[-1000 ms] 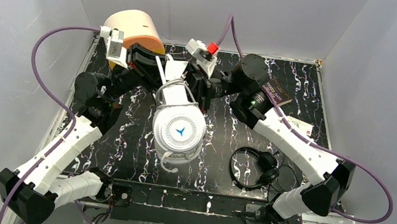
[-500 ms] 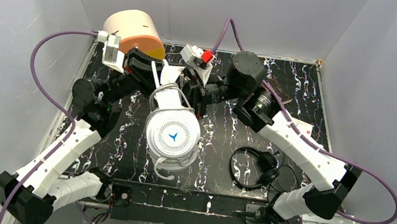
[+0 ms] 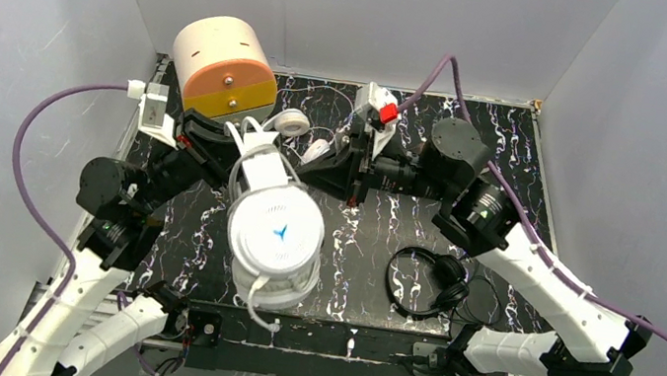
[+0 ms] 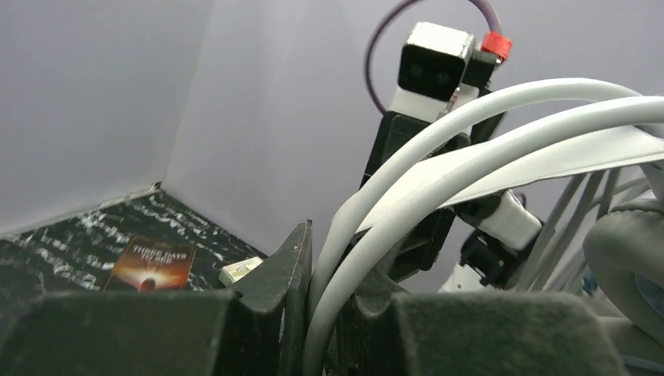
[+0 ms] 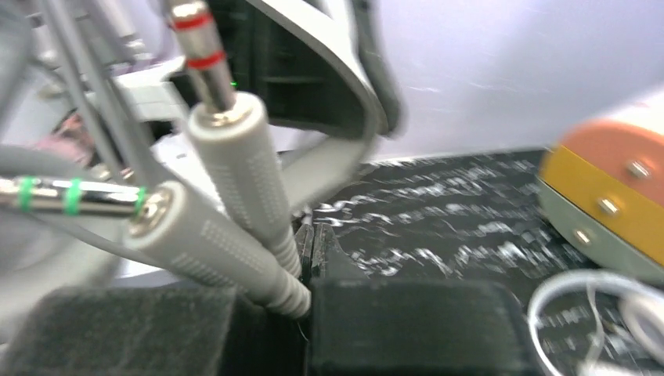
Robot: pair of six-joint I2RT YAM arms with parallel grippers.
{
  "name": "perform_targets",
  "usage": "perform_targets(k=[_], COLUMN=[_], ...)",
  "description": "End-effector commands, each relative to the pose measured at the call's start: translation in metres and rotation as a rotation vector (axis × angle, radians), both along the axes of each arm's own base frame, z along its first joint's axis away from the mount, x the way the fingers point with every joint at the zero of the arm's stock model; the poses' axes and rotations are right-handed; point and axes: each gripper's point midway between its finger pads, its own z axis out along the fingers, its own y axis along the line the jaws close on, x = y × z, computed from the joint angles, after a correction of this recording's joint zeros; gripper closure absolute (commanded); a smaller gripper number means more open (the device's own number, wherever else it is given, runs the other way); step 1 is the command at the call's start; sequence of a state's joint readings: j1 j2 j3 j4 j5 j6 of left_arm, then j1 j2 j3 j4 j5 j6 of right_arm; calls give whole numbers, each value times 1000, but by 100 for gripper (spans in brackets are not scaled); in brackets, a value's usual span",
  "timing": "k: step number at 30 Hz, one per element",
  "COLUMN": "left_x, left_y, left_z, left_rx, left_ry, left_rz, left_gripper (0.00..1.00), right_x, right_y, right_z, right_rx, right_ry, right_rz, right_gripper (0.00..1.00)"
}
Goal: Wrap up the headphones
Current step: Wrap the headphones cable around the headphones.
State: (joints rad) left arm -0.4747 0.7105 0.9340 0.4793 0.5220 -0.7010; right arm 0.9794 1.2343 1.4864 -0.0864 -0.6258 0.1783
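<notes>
Grey walls box in the black, white-veined surface [image 3: 372, 239], and the big white over-ear headphones [image 3: 278, 230] are over its middle, toward the near edge. Their two cups are stacked, the upper one turned face-up with a small blue mark. The headband [image 3: 259, 162] runs from them toward the far left, so the long axis goes near to far with a leftward lean. My left gripper [image 4: 329, 274] is clamped on that headband, two round white rails and a flat strap wedged between its fingers. My right gripper [image 5: 313, 251] is closed on two grey plugs [image 5: 235, 168], one red-ringed and one green-ringed, their metal tips pointing up and away from the pads. I cannot follow the cord from those plugs, nor tell whether the lower cup touches the surface. The slimmer white on-ear headphones [image 3: 296, 124] lie at the far side beside a beige drum [image 3: 223, 67] with an orange and yellow face, mostly hidden behind the headband and my grippers. The small black headphones [image 3: 425, 280] lie flat near my right arm's base, their cord bunched beside them. A book [image 4: 153, 266] shows only from the left wrist.
</notes>
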Motion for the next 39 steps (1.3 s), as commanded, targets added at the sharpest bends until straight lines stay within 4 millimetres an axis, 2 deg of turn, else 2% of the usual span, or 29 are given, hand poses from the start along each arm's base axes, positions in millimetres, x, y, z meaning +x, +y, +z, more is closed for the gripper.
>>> perform_targets(k=[1,4,7,12,17,19,23,29,31,34,36,39], left_x=[19,11,9,3,-1,2,15,10,8,7,7,4], left_y=[29,24,26,25,20,14,9,17,15,10,7,4], left_z=[-15,-36,-50,-61,-61,-66,-101,-135,-148,-178,-196,-203], left_rx=[-39,5,32,71,32,42,145,146,142,160,171,146], left_ry=[260,308,347,373,383,418,576,702,749,868,947,973], left_rz=[187,148,156,138,86,60,88,121,107,79,72,40], left_gripper=[100,100,100,100,100,100,100,100,100,100,100,100], right_x=[76,98,105,132,128,126,133,149,147,138,141,145], right_y=[-28,-49,-52,-59,-60,-58,-61,-70,-67,-59,-59,-61], right_z=[-15,-22,-32,-75,-98,-101,-107,-138,-138,-136,-138,-141], right_rx=[-26,-25,-59,-180,-165,-166,-191,-247,-227,-212,-219,-226], right_ry=[63,88,103,239,372,386,426,569,590,603,610,607], right_rz=[-506,-641,-635,-630,-435,-398,-412,-460,-414,-319,-329,-359], right_gripper=[96,96,96,99,100,100,99,100,99,98,98,97])
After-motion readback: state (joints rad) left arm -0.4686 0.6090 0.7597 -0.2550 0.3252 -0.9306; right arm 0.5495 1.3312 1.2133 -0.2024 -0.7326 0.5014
